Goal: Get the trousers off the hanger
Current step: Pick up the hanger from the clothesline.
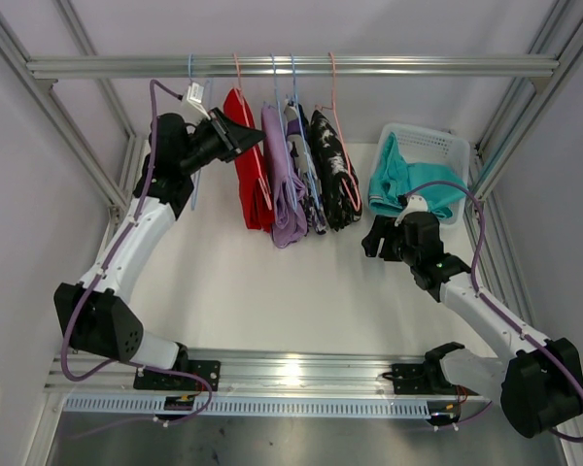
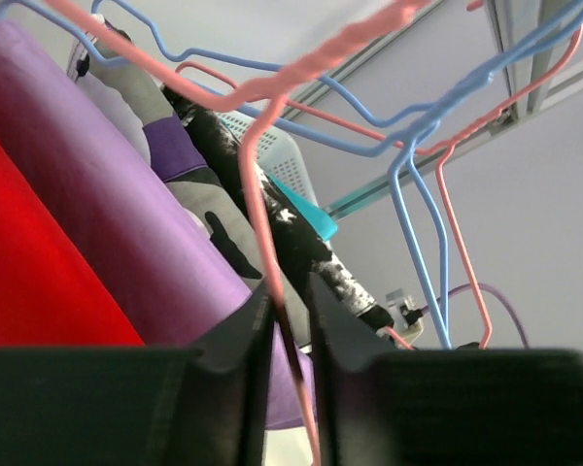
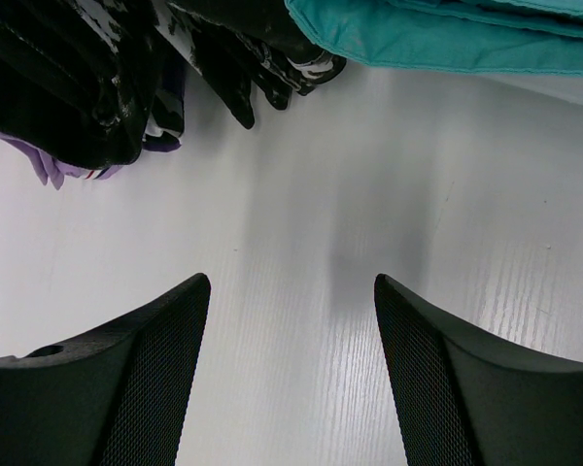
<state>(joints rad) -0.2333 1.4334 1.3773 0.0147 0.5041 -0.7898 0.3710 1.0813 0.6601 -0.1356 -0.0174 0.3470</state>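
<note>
Red trousers (image 1: 251,165), lilac trousers (image 1: 284,189), purple-white-black print trousers (image 1: 305,175) and black trousers with white blotches (image 1: 332,170) are hanging folded, side by side and pressing against one another, on pink and blue wire hangers. These hangers are hooking over the aluminium rail (image 1: 369,66) at the far side of the cell. Teal trousers (image 1: 400,184) are lying off the rail, draping over the near rim of the white plastic basket (image 1: 437,146) at the far right of the white table (image 1: 272,282). Another blue wire hanger (image 1: 190,73) is hanging at the left end of the row, beside the left arm. Left gripper (image 2: 287,291) is reaching up to the top edge of the red trousers. Its fingers (image 2: 238,359) are standing close together with a narrow gap, and a strand of a pink wire hanger (image 2: 262,214) is running down through that gap; whether the wire is being pinched cannot be told. Right gripper (image 3: 291,320) is hovering low over bare table just in front of the basket, its jaws standing spread wide with nothing between them. Hems of the blotched black trousers and an edge of the teal trousers are showing along the top of its wrist view.
</note>
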